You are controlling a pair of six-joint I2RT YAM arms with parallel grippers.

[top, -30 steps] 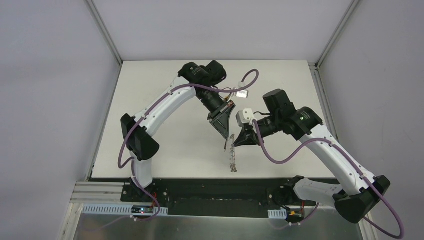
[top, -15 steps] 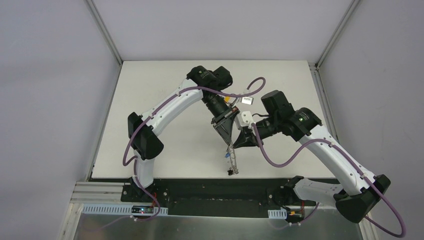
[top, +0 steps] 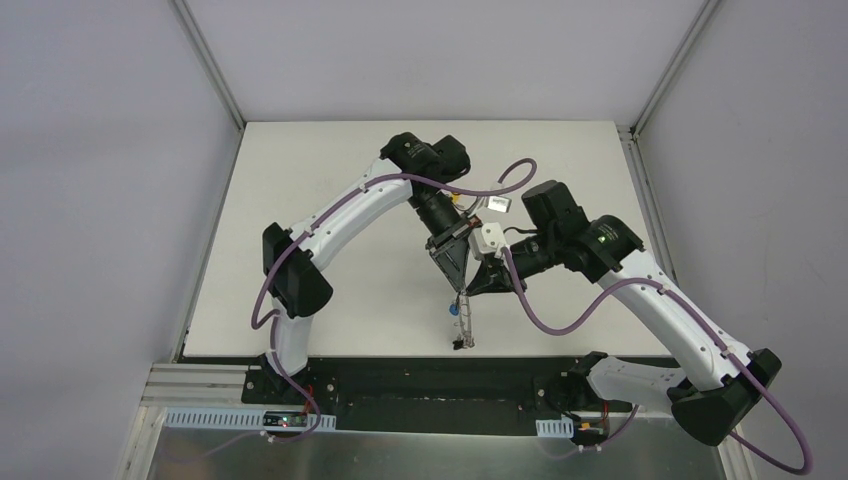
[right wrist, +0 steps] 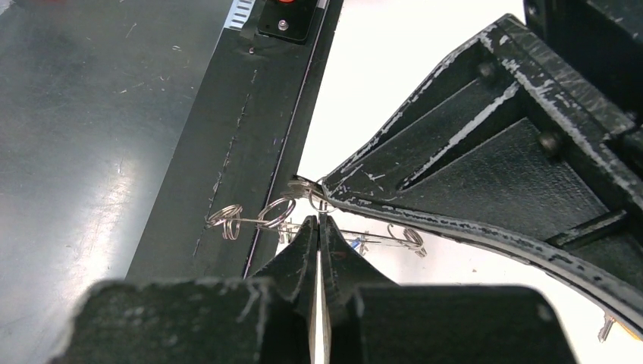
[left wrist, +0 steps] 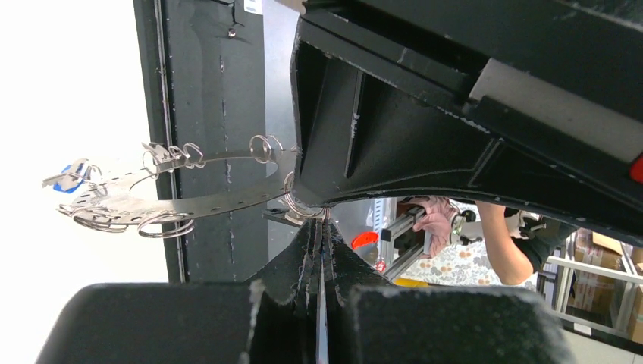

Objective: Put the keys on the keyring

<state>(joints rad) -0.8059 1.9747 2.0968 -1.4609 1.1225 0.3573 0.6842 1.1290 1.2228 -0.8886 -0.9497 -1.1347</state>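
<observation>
The keyring (top: 462, 322) hangs edge-on over the table's near edge, below where both grippers meet. In the left wrist view it is a flat grey band (left wrist: 199, 202) with wire loops, and a blue key (left wrist: 73, 176) sits at its far end. The blue key also shows in the top view (top: 455, 310). A dark bit hangs at the ring's bottom (top: 460, 344). My left gripper (left wrist: 322, 220) is shut at a wire loop on the ring's rim. My right gripper (right wrist: 318, 220) is shut on a small loop there too. Yellow and black keys are not clearly seen.
The black rail (top: 400, 368) along the table's near edge lies right under the hanging ring, with the metal bench (right wrist: 76, 114) beyond it. A small metal piece (right wrist: 604, 327) lies on the white table behind the left gripper's body (right wrist: 485, 152).
The left gripper has swung down and right to meet the right gripper's tips. The keyring has shifted slightly left and toward the near edge and hangs straighter.
</observation>
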